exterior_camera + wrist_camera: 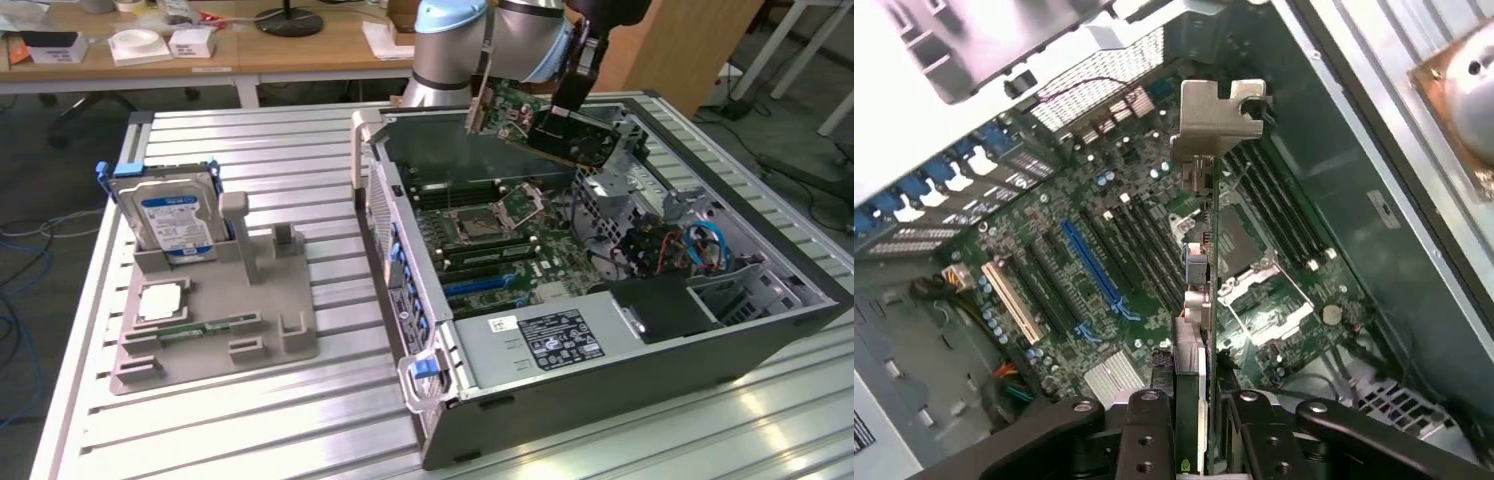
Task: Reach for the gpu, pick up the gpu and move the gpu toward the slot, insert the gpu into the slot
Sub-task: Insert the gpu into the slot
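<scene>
Gpu (pixel 1219 115): held in the air, edge-on in the wrist view, silver bracket at the far end, board edge running back between the tool's fingers (pixel 1144 430). Tool (pixel 1194 440) closed on the gpu, one finger on each face of the card.

Exterior view: gpu (pixel 514 115) hangs tilted above the open computer case (pixel 627 370), over its rear part, clear of the board below. Tool (pixel 558 118) grips it from above.

Beneath: green motherboard (pixel 1054 290), the long blue slot (pixel 1094 268) among black slots, apart from the card. CPU socket (pixel 1254 290) lies just beside the card's line.

Outward, at the exterior view's left: hard drive (pixel 171 215) upright in a grey holder (pixel 227 330) on the slatted desk (pixel 267 150).
</scene>
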Controlling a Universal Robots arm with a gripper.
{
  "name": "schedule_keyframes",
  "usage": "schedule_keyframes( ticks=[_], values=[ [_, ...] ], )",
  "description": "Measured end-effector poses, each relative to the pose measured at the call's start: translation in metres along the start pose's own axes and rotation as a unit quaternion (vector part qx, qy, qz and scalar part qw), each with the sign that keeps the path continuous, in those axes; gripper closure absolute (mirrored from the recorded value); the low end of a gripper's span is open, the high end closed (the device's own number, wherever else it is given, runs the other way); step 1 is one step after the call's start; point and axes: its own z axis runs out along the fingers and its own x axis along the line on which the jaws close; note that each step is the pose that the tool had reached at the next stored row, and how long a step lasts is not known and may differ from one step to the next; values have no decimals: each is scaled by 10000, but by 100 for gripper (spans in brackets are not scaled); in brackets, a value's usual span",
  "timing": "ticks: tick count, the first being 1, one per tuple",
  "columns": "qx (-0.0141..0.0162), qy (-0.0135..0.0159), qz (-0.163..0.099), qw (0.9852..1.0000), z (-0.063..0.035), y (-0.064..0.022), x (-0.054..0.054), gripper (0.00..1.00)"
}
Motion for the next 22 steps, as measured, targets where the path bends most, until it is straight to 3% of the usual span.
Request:
schedule_keyframes(
  ticks=[4,10,17,19,22],
  values=[
    [-6,16,-343,9994,36,-2,1,74],
    [-12,34,-719,9974,92,-8,7,74],
    [-17,59,-1303,9915,160,-11,8,74],
    [8,50,-1382,9904,171,-13,10,74],
    [91,13,-1426,9897,179,-12,22,74]
  ],
)
